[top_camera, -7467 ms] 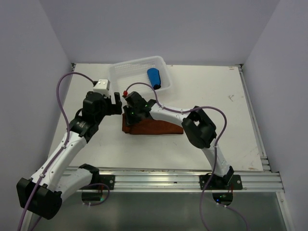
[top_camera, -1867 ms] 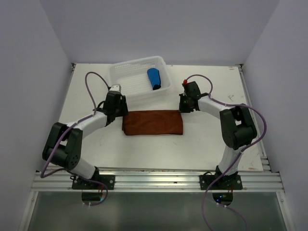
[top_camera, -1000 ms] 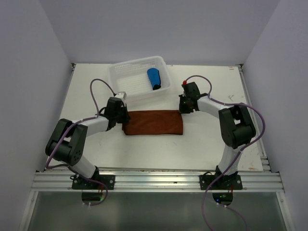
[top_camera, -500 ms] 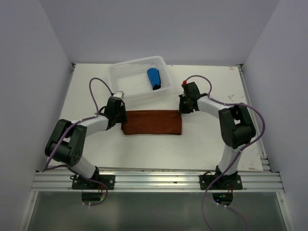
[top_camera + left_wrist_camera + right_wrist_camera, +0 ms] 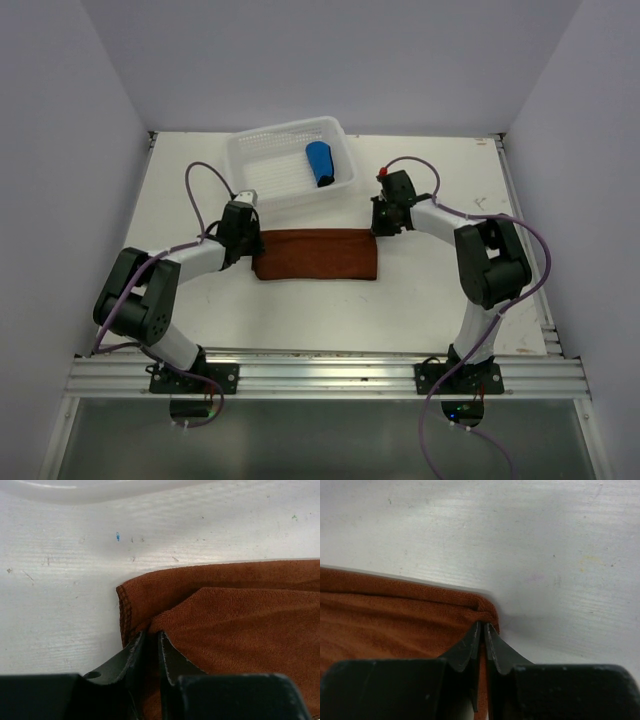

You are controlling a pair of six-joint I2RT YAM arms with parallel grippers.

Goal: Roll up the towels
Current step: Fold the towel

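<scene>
Widest: white table (image 5: pixel 180 200), filling the top view. On its far part, white mesh basket (image 5: pixel 262 160), set at a slight angle.

Just nearer than the basket, rust-brown towel (image 5: pixel 318 256). Flat on the table as a long band running left to right, folded over on itself. In the left wrist view the upper layer's edge is set back from the lower layer's far edge. Not rolled. Clear of the basket, with a narrow bare strip between.

Stretched low from the left toward the towel's left end, left arm (image 5: pixel 190 258). Bent back and reaching in to the right end, right arm (image 5: pixel 487 262). Looped over both, purple cables (image 5: pixel 200 185).

Inside the basket, right-hand part: bright blue towel (image 5: pixel 320 163), already a tight roll, close by the right wall.

At the towel's left end, near the far left corner: left gripper (image 5: pixel 149 636), tips down at the corner of the upper layer. Jaws almost together, thin slit with brown cloth in it, so pinching the rust-brown towel.

At the far right corner: right gripper (image 5: pixel 481 626). Jaws pressed together on the folded edge, cloth puckered at the tips.
</scene>
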